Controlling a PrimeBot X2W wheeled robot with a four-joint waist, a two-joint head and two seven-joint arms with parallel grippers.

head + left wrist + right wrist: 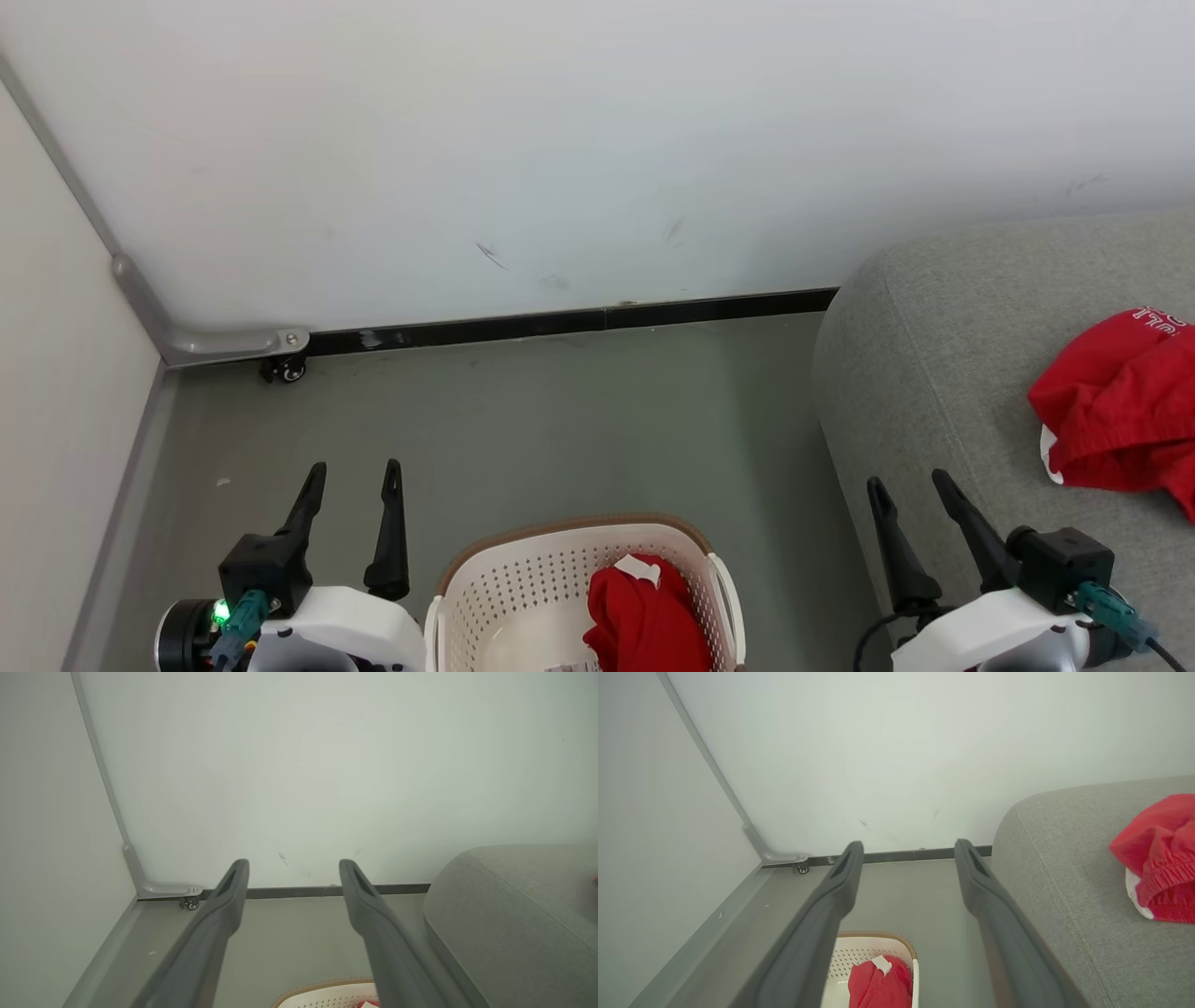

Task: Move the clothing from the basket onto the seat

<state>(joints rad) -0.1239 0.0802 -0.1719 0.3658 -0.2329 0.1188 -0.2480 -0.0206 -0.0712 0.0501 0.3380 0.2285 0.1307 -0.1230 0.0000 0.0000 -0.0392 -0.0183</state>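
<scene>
The back of the scene is being taken up by a pale wall [560,140], with a grey-green floor [560,420] being left open in front of it. The right side is being occupied by the grey seat [934,373], its rounded end being presented toward the robot, within likely reach of the right arm. The basket [495,597] is being stood on the floor between the two arms, near the seat's end but apart from it, probably so that either arm is being given a short path into it.

Of the clothing, one red garment [1120,411] is being carried, bunched, on the seat cushion, so the task is being judged half done. The second garment [644,616] is being held inside the basket against its right wall, a white tag [638,567] uppermost.

The left gripper [356,467] is being held with fingers spread and nothing between them, above the floor left of the basket. The right gripper [906,479] is likewise being held wide and empty, just beside the seat's end. Neither is touching cloth.

At the wall's foot a black skirting strip [579,322], a grey metal bracket [224,343] and a small caster [289,371] are being seen, well apart from the basket. No obstacle is being seen between basket and seat. Only the basket's rim and the seat's side are being judged as things to be cleared.
</scene>
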